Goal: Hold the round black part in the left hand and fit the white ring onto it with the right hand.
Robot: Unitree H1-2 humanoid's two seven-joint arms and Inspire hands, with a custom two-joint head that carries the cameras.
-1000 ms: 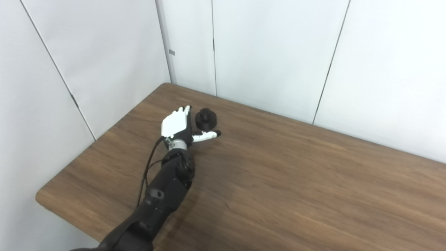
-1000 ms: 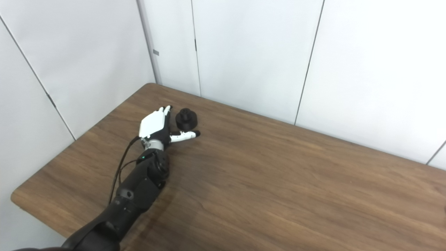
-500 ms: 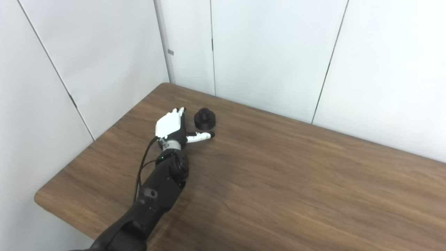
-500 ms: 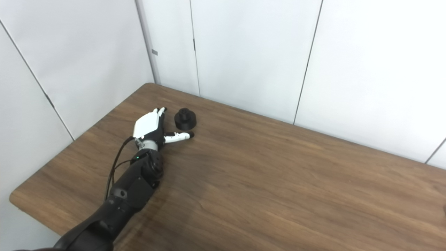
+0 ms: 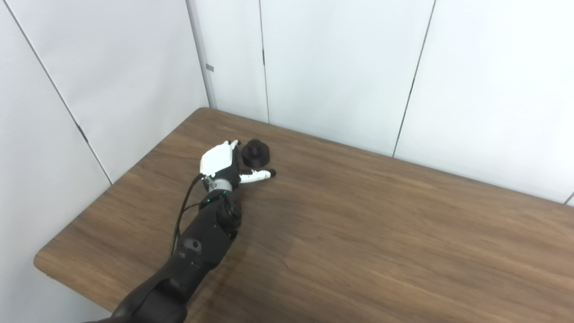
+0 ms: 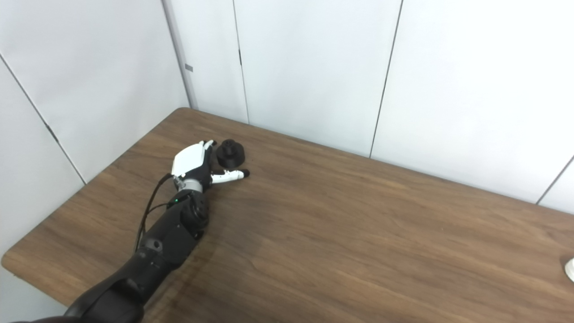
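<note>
Black round part (image 5: 255, 153) sits beside the left robot hand (image 5: 223, 163), fingers spread, empty.

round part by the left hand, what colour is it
Black, clearest in the left eye view.

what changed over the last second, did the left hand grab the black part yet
Not yet. The whole view has shifted, so the camera moved. The left hand drew back a little half a second ago and has closed in again beside the round black part, open, thumb stretched in front of it. The part stayed on the table.
</note>
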